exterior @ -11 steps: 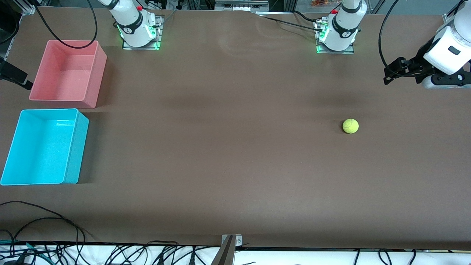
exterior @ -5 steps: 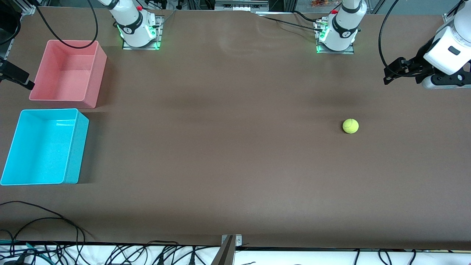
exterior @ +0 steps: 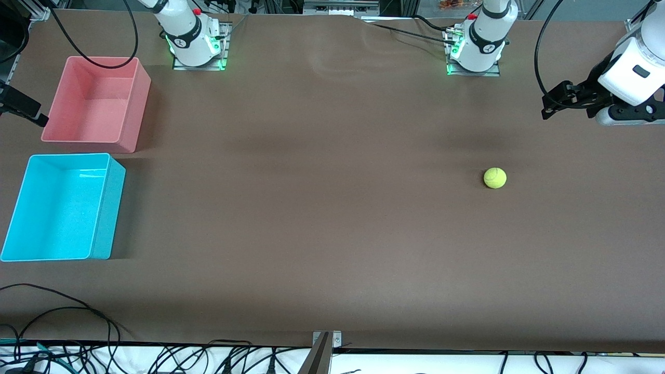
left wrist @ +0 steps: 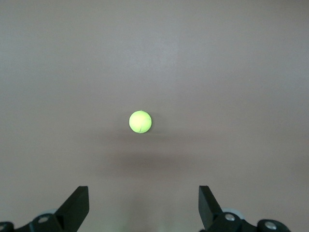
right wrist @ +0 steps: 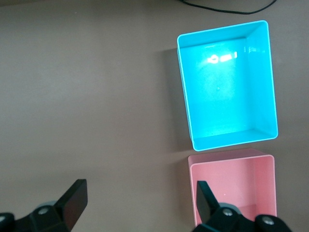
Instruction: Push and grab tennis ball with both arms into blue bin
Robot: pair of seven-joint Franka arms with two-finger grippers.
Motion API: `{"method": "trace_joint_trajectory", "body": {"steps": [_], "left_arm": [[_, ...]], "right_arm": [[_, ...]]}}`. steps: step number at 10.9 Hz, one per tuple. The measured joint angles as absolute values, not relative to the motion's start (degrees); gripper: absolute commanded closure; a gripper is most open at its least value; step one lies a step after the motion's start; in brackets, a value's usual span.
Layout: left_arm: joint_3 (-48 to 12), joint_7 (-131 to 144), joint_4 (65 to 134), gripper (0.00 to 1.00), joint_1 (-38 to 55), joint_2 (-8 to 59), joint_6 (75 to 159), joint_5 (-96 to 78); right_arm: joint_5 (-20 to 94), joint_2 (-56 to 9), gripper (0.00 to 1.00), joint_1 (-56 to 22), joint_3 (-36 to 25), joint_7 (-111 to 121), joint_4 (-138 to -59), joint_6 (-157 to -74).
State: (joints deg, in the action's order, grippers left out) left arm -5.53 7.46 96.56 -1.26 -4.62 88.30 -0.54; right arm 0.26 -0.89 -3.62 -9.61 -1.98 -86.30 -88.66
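The tennis ball [exterior: 495, 177] is a small yellow-green ball lying alone on the brown table toward the left arm's end; it also shows in the left wrist view [left wrist: 140, 121]. My left gripper [exterior: 550, 104] hangs open in the air over that end of the table, apart from the ball, and its own view shows it [left wrist: 143, 189] empty. The blue bin [exterior: 62, 206] stands empty at the right arm's end, also seen from the right wrist [right wrist: 227, 82]. My right gripper [exterior: 28, 110] is open [right wrist: 140, 183] and holds nothing, up in the air beside the bins.
An empty pink bin [exterior: 96, 98] stands next to the blue bin, farther from the front camera, also in the right wrist view [right wrist: 236, 183]. Black cables [exterior: 57, 306] lie on the table's near edge at the right arm's end.
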Motion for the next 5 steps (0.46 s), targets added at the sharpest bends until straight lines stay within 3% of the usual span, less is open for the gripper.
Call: {"method": "trace_joint_trajectory", "body": {"steps": [5], "left_arm": [[-5.5,7.5,96.6,0.00,-1.3,-4.6,88.3,-0.5]], "right_arm": [[0.3,-1.1,0.00,-3.5,-9.7,-2.0,-86.3,-89.3]]}}
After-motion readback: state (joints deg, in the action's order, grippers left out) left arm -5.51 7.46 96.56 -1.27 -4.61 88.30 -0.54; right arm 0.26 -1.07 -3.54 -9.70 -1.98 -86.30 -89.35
